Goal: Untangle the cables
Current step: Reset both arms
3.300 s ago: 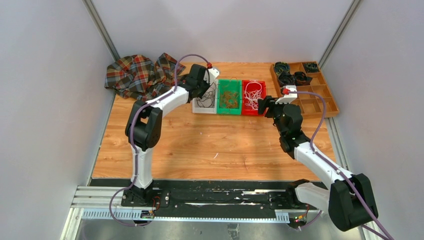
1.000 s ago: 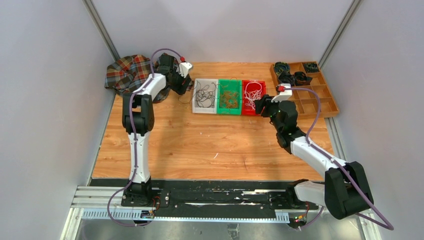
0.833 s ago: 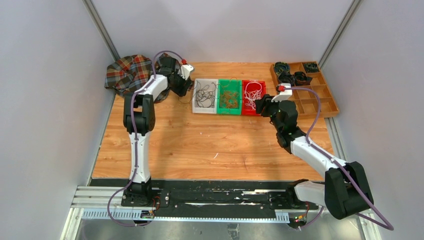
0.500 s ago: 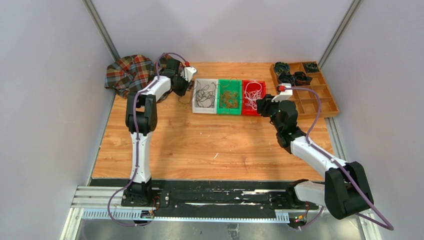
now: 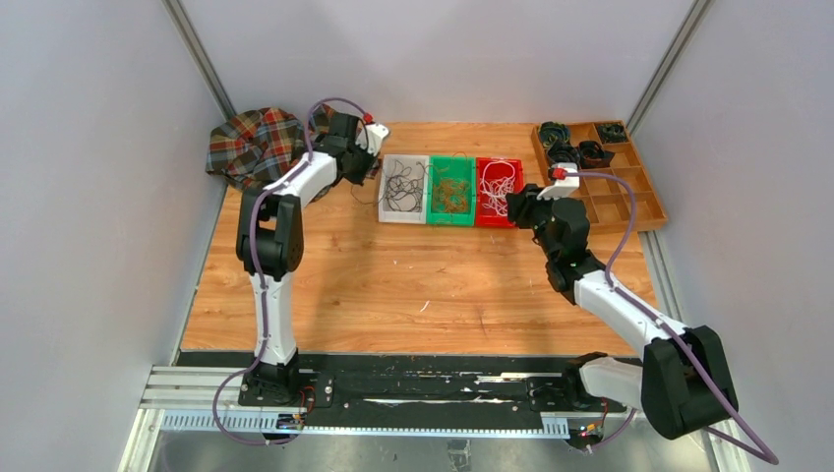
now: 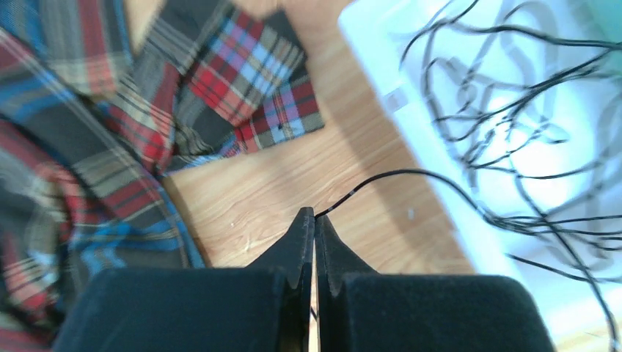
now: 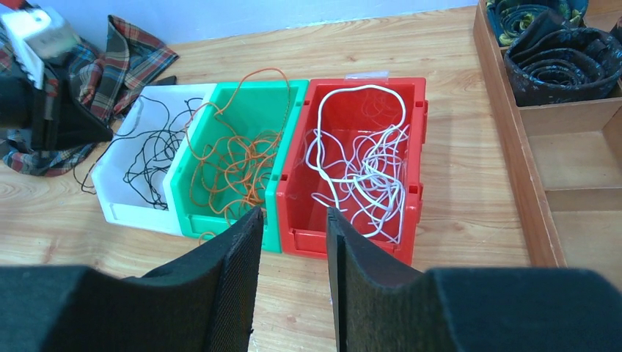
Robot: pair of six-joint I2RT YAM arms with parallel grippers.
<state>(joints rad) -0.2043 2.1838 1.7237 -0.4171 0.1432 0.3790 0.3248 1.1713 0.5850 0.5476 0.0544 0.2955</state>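
Note:
Thin black cables (image 6: pixel 513 139) lie tangled in a white bin (image 6: pixel 381 66). My left gripper (image 6: pixel 315 214) hangs over the wood just left of that bin, shut on the end of one black cable (image 6: pixel 396 174) that trails back over the rim. Orange cables (image 7: pixel 242 161) fill the green bin (image 7: pixel 205 220), and white cables (image 7: pixel 367 169) fill the red bin (image 7: pixel 419 132). My right gripper (image 7: pixel 293 213) hovers open in front of the green and red bins with nothing between its fingers. In the top view, the left gripper (image 5: pixel 372 162) is beside the white bin (image 5: pixel 386 211) and the right gripper (image 5: pixel 513 205) is by the red bin.
A crumpled plaid cloth (image 5: pixel 261 147) lies at the back left, close behind the left gripper. A wooden divider tray (image 5: pixel 629 202) with dark coiled rolls (image 5: pixel 575 147) stands at the back right. Bare wood table (image 5: pixel 413 285) lies in front of the bins.
The left gripper has closed on the black cable's end and shifted slightly left away from the white bin. The right jaws have narrowed a little and the right arm has barely moved.

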